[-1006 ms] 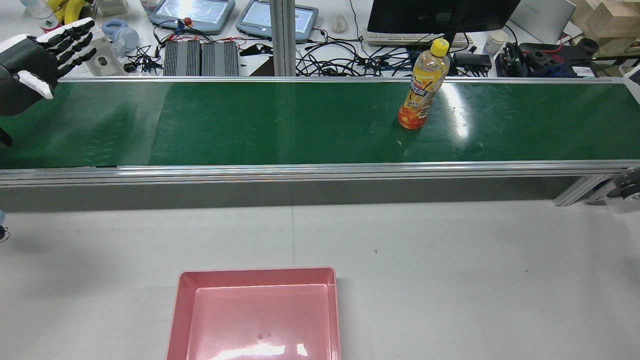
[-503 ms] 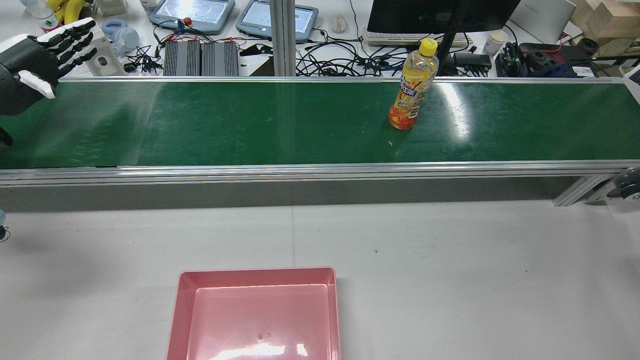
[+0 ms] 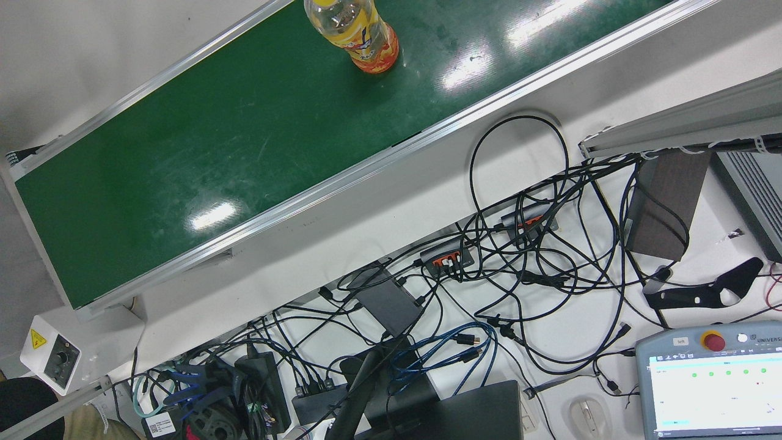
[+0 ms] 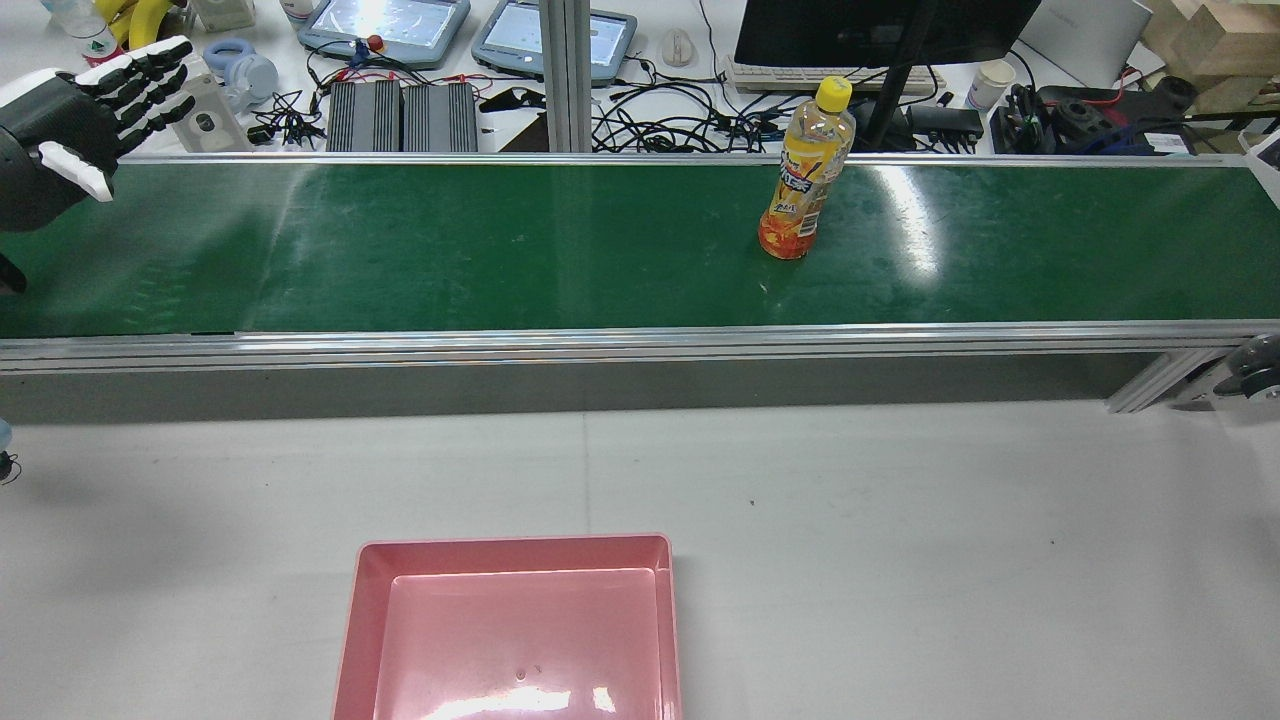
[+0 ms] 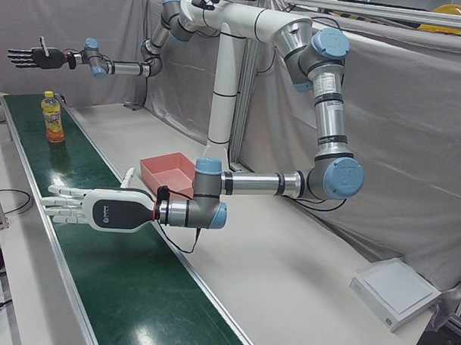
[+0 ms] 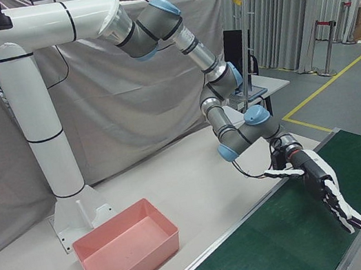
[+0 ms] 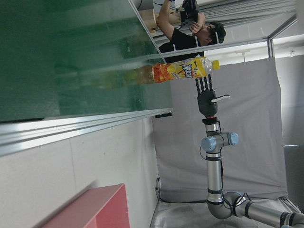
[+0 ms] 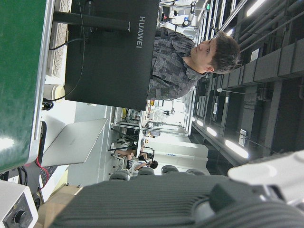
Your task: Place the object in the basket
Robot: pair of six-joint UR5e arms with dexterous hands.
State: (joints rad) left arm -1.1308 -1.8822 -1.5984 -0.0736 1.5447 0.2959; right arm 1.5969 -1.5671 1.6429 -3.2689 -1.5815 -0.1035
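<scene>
At the upper left of the rear view the black left hand point(image 4: 60, 120) hovers over the end of the green conveyor belt point(image 4: 500, 250), fingers straight and apart, holding nothing. The pink basket point(image 4: 510, 552) sits bottom centre. Right of centre the bottle point(image 4: 800, 190) stands upright on the belt, yellow-capped; its orange label's writing is too small to read. In the left-front view the left hand point(image 5: 93, 209) lies flat, fingers spread. The right hand view's monitor point(image 8: 114, 52) reads HUAWEI.

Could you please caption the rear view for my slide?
Juice bottle upright on green conveyor; left hand open at its end; empty pink basket nearby.
</scene>
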